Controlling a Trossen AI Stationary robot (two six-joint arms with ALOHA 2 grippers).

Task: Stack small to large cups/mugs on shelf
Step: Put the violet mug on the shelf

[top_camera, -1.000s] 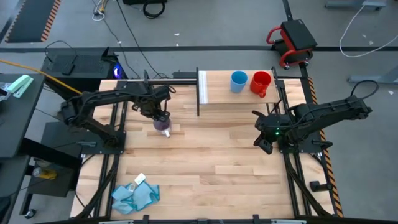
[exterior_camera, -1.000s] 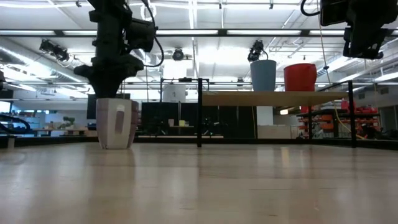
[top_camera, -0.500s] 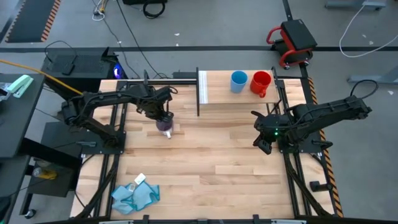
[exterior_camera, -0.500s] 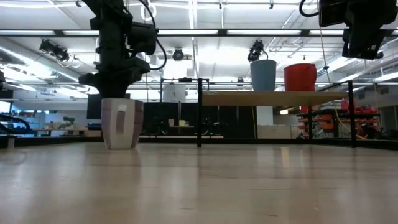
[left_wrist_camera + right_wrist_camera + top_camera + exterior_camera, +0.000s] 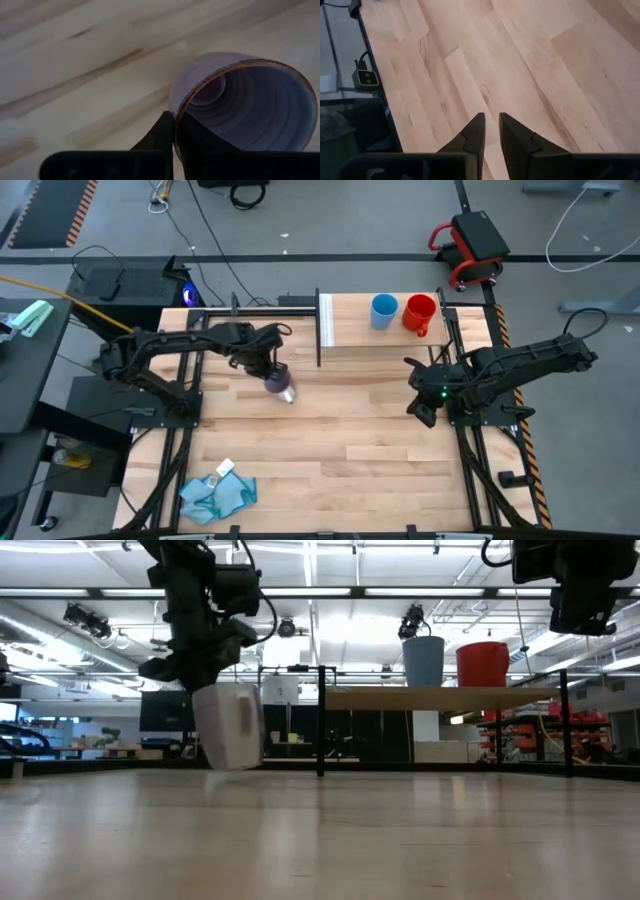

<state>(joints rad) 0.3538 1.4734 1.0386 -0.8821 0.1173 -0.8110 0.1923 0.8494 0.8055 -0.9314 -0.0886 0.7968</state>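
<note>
Purple-grey mug (image 5: 281,385) now lifted, tilted

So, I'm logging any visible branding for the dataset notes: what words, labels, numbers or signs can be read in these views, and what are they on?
None can be read.
Purple-grey mug, pinched at the rim by the left gripper: no print visible.
Light-blue cup and red mug on the shelf: plain.
Small dark box by the table edge, right wrist view: a pale mark, too small to read.
Room behind the table, low view: nothing legible.
</note>
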